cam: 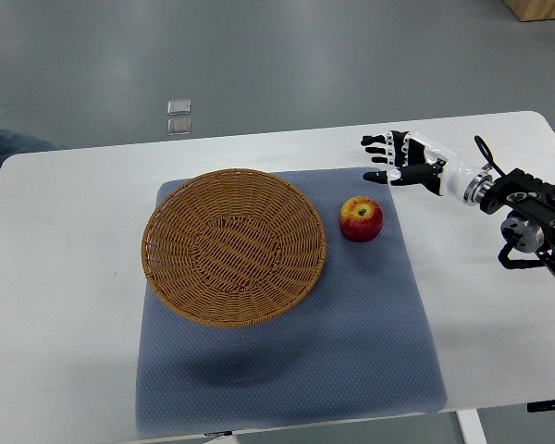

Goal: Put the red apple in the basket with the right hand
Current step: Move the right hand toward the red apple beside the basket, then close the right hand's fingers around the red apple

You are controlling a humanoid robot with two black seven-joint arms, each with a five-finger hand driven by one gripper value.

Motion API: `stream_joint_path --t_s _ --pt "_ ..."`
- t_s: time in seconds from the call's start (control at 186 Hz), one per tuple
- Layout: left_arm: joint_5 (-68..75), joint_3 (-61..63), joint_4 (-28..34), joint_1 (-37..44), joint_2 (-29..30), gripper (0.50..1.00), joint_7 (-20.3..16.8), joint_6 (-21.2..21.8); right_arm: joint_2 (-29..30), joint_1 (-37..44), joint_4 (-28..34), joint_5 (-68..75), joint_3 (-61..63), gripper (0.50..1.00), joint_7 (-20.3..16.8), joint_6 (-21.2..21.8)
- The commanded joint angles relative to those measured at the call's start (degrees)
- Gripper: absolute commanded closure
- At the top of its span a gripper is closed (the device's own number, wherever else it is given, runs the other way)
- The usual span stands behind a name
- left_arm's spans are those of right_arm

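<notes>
A red apple point(361, 219) with a yellow patch sits on the blue-grey mat, just right of the round wicker basket point(233, 247). The basket holds nothing. My right hand point(394, 157) comes in from the right edge and hovers above the table's far right part, up and to the right of the apple. Its fingers are spread, point left and hold nothing. It is apart from the apple. The left arm does not show.
The blue-grey mat point(351, 342) lies on a white table point(65, 277) and carries the basket and the apple. A bit of blue cloth point(5, 143) shows at the far left edge. The grey floor lies beyond the table's far edge.
</notes>
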Motion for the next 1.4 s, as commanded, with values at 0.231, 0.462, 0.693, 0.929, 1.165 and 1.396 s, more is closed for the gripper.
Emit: stream_joint_path --t_s 0.231,0.462,0.693,0.929,1.165,1.396 --pt "0.02 0.17 0.0 -0.09 0.0 0.5 0.01 0.08 -0.96 0.29 0.12 -15.41 -0.01 0.583 4.95 0.83" --pt "0.02 0.26 0.0 -0.09 0.0 0.5 0.01 0.08 -2.63 0.2 2.32 -22.44 -0.1 0.585 5.76 3.03" --pt "0.02 0.25 0.0 -0.44 0.0 0.5 0.01 0.08 -2.54 0.2 4.52 -24.2 -1.5 0.587 5.76 2.68" --pt "0.02 0.26 0.09 -0.53 0.0 0.5 0.01 0.08 -2.36 -0.06 6.63 -28.42 -4.4 0.587 5.76 -2.51" --pt "0.02 0.26 0.26 -0.62 0.0 0.5 0.01 0.08 -2.19 -0.24 6.63 -28.94 -5.46 0.646 5.76 -7.87" --pt "0.02 0.17 0.44 -0.53 0.0 0.5 0.01 0.08 -2.01 -0.33 6.45 -28.85 -5.28 0.885 5.76 -11.03"
